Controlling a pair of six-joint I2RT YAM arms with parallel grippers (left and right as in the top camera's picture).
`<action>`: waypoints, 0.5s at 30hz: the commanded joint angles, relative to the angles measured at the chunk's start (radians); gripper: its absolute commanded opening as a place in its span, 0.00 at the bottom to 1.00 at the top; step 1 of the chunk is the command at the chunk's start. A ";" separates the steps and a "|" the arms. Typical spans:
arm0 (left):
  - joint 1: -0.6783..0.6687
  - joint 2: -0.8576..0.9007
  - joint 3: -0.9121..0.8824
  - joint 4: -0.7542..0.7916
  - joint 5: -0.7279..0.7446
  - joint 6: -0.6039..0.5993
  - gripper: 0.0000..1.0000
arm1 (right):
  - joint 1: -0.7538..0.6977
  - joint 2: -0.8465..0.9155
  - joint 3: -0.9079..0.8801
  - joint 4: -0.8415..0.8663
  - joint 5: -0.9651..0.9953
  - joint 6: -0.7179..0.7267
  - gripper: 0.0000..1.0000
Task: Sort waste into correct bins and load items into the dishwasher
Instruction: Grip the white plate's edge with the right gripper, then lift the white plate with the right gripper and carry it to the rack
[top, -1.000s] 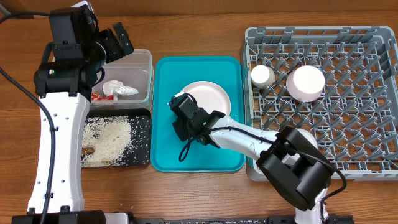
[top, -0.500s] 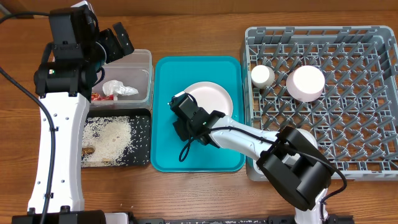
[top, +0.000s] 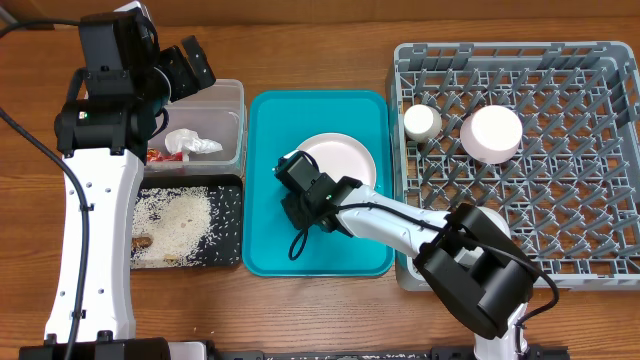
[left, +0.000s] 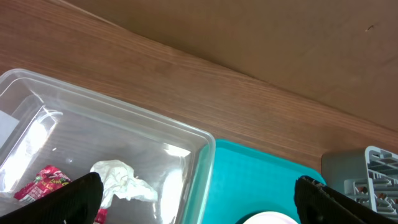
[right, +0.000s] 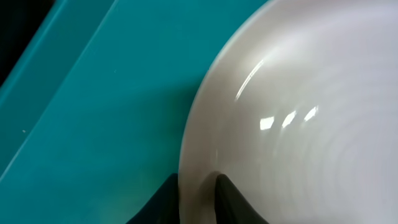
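— Where is the plate?
— It lies flat in the far right part of the teal tray, between the bins and the dish rack; the right gripper is at its near left edge, one finger on either side of the rim.
— Clamped on it?
— I cannot tell; the fingers sit close to the rim, but the grip itself is not clear.
— And the left gripper?
— Fingers spread wide, holding nothing, above the clear tub at the far left; the tissue and the candy wrapper lie in that tub.
— The rest?
— The rice scraps are spread in the black tray just near of the tub; the cup and the bowl stand side by side, upside down, in the rack's far left part.
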 joint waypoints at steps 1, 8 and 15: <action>-0.007 0.001 0.009 0.003 -0.011 0.015 1.00 | 0.002 0.013 -0.018 -0.044 -0.004 0.011 0.25; -0.007 0.001 0.009 0.003 -0.010 0.015 1.00 | 0.002 0.013 -0.018 -0.052 -0.004 0.011 0.08; -0.007 0.001 0.009 0.003 -0.010 0.015 1.00 | 0.002 -0.008 0.019 -0.062 -0.005 0.011 0.04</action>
